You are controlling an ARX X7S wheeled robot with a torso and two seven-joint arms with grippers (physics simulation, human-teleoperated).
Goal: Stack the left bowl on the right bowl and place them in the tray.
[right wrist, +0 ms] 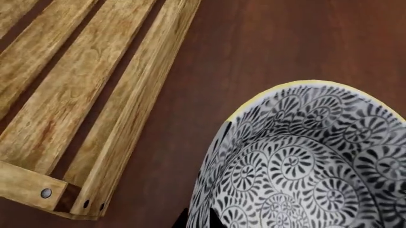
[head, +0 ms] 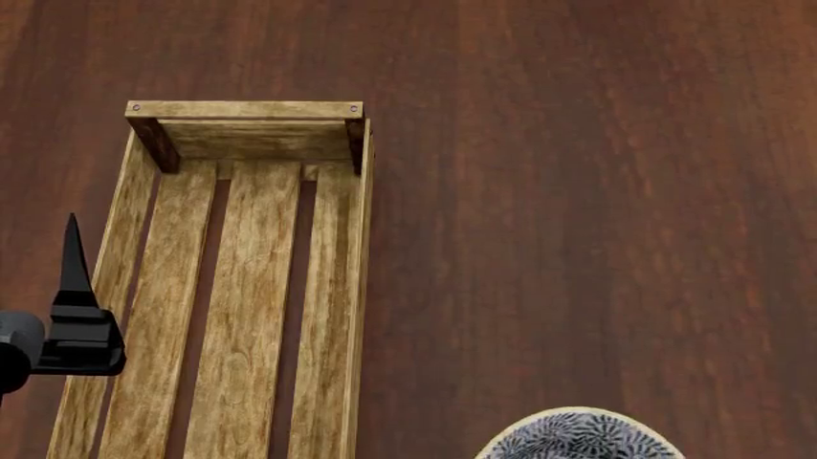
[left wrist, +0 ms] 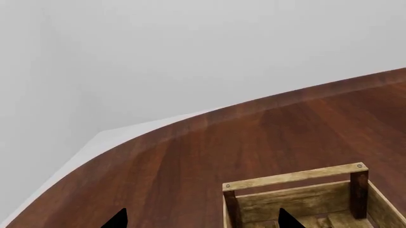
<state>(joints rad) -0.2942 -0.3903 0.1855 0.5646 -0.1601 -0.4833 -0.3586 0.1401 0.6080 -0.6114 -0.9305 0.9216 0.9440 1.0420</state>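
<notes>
Holding a patterned bowl (right wrist: pixel 298 161) just right of the tray (head: pixel 362 287), whose length runs away from the robot.
Right jaws appear to grip its rim; left gripper (head: pixel 73 287) hangs over the tray's left side, jaws' opening unclear.

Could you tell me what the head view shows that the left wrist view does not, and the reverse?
Only the head view shows the patterned bowl at the frame's bottom edge and most of the slatted floor. Only the left wrist view shows the table's curved edge against a pale background. Both show the tray and the left gripper's dark fingers.
</notes>
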